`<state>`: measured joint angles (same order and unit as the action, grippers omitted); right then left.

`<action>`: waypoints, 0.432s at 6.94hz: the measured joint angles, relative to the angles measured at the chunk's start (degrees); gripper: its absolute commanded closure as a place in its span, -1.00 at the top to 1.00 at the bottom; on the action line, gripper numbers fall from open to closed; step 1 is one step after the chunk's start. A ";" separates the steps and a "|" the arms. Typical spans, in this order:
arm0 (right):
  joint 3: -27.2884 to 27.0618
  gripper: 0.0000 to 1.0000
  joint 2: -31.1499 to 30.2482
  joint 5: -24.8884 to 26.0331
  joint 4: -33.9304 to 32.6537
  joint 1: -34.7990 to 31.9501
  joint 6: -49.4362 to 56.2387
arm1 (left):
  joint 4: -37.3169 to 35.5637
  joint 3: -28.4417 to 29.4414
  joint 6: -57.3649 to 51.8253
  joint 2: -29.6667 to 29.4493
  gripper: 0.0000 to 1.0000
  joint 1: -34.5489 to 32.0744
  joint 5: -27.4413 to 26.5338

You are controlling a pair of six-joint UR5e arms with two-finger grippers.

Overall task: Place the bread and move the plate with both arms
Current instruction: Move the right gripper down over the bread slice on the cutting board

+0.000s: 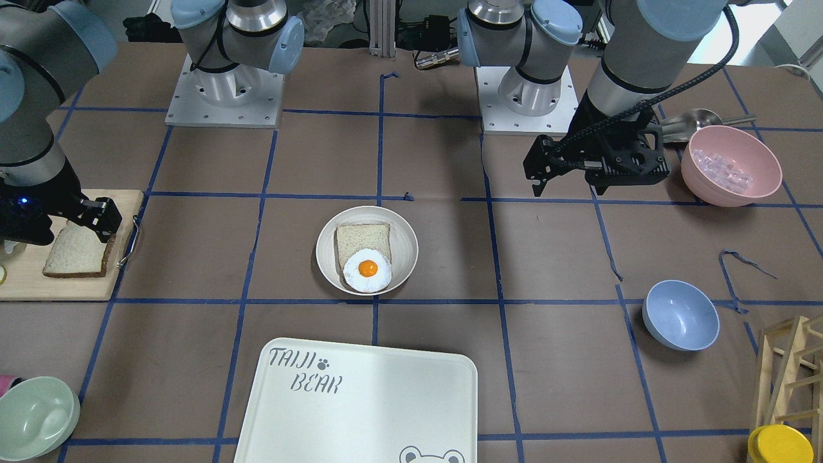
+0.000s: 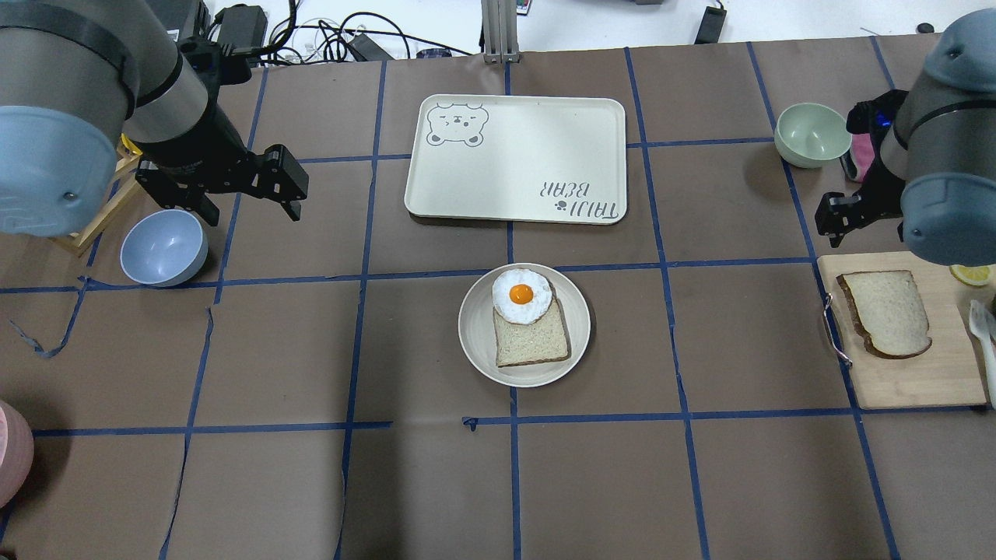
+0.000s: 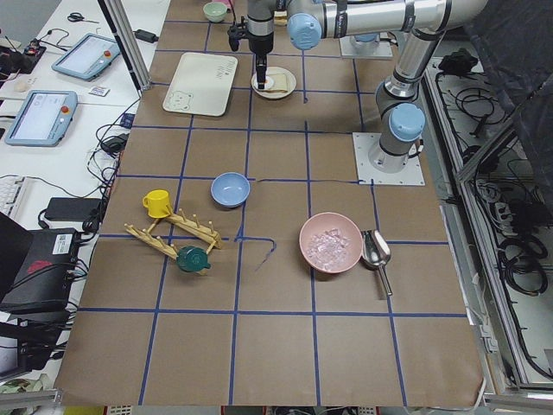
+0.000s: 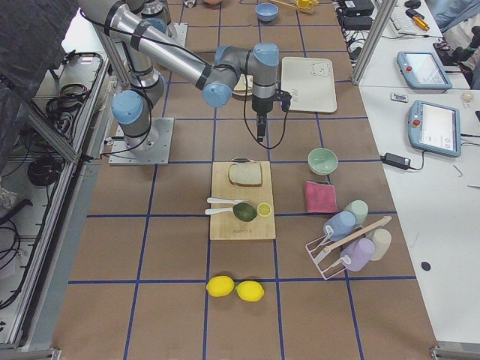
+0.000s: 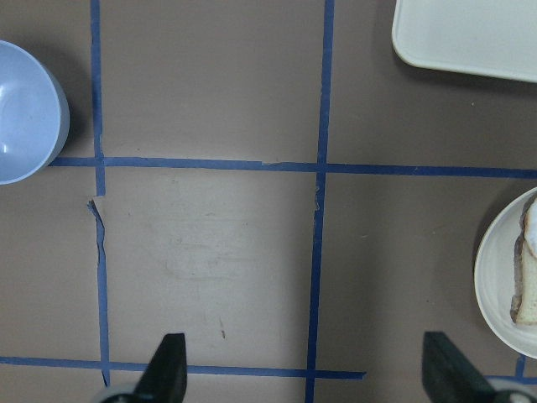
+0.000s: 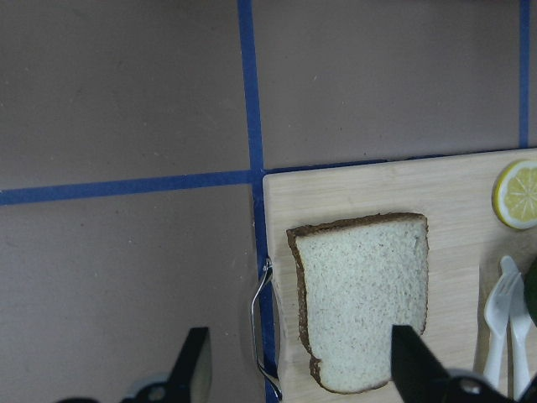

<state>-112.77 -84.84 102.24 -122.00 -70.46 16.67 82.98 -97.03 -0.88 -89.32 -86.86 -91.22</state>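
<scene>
While the overhead view hides most of the right gripper [image 6: 304, 357] behind its own arm, the right wrist camera shows its fingers spread wide. One fingertip hangs over the bread [image 6: 362, 298], the other over bare table beside the wire handle of the wooden board [image 6: 369, 189]. The bread lies flat on that board, near the worktop's end on the robot's right. The wrist view and the right view show the lemon half [image 6: 520, 193] and white plastic cutlery [image 6: 502, 311] clearly.

The left wrist camera shows the left gripper [image 5: 304, 361] with its fingers also wide apart and nothing between them. It is over bare table between the blue bowl [image 5: 25, 109] and the plate [image 5: 497, 285], which that view cuts off at its edge. The overhead view shows the whole plate in the middle of the worktop, carrying a paler slice and a fried egg [image 2: 521, 295].

The white tray [image 1: 360, 399], at the middle of the worktop's edge opposite the robot, reads "TAIJI BEAR" with a paw print and a bear face.
</scene>
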 measured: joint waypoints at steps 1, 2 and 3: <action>-1.15 0.07 0.79 0.11 -0.73 0.41 0.62 | 0.04 0.00 0.00 0.02 1.00 0.05 -0.11; -1.69 -0.04 2.07 0.39 -0.93 0.80 0.82 | 0.06 0.00 0.00 0.05 1.00 0.08 -0.16; -2.05 -0.04 3.64 0.70 -1.00 1.65 1.10 | 0.07 0.00 0.00 0.08 1.00 0.10 -0.17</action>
<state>-114.82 -81.20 102.94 -123.00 -68.82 17.77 83.05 -97.03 -0.88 -89.24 -86.76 -91.40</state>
